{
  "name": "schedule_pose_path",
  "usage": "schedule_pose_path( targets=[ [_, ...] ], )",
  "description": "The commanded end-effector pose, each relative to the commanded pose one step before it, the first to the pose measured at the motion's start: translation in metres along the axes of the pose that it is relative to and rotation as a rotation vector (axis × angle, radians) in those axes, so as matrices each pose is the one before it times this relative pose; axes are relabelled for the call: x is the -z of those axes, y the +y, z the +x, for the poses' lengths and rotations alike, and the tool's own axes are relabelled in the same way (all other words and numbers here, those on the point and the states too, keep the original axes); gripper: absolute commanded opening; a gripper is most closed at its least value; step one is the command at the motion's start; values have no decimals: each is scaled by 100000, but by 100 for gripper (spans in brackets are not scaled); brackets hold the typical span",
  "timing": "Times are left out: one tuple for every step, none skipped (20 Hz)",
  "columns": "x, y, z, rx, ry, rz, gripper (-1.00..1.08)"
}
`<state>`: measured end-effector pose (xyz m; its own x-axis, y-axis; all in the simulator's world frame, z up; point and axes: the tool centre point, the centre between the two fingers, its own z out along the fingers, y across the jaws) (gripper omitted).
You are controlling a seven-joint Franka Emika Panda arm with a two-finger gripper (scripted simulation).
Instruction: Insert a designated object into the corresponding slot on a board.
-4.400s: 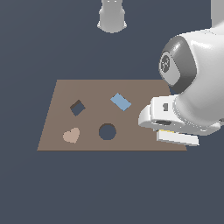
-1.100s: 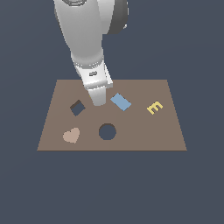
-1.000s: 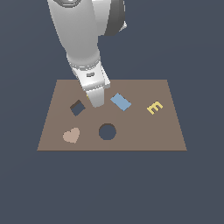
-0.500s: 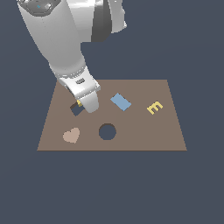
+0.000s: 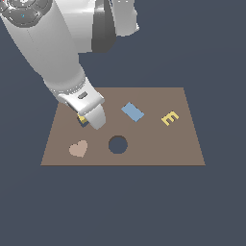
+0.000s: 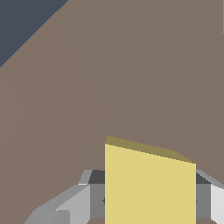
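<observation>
The arm point(image 5: 57, 53) is swinging further toward the exterior view's left and dropping lower over the board point(image 5: 158, 144). Its gripper point(image 5: 85, 117) is now covering the diamond slot point(image 5: 81, 122), holding the yellow block point(image 6: 148, 188) just above it, where before the slot was showing clearly.

The arm point(image 5: 57, 53) crowds the board's point(image 5: 153, 149) left rear in the exterior view, seemingly hiding the slot. Rectangle point(image 5: 132, 111), E point(image 5: 169, 117), hole point(image 5: 117, 144) and heart point(image 5: 78, 148) lie flat, apart.
</observation>
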<state>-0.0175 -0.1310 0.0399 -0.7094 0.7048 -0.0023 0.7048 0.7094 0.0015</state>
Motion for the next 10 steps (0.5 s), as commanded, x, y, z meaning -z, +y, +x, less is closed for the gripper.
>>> schedule_pose_path(
  targets=[
    [24,172,-453,2712,-21,-12,-100],
    [1,47,-129,749,1,1,-100],
    [1,42,-108,635,1,1,-100],
    [1,35,-88,519,1,1,-100],
    [0,27,-69,400,1,1,-100],
    [0,20,-48,285,0,1,-100],
    [0,12,-29,169,0,0,-100],
    [0,0,-12,49,0,0,-100],
    [-19,-31,69,-374,30,10,-100],
    [-37,-6,-8,0,0,0,-100]
  ],
)
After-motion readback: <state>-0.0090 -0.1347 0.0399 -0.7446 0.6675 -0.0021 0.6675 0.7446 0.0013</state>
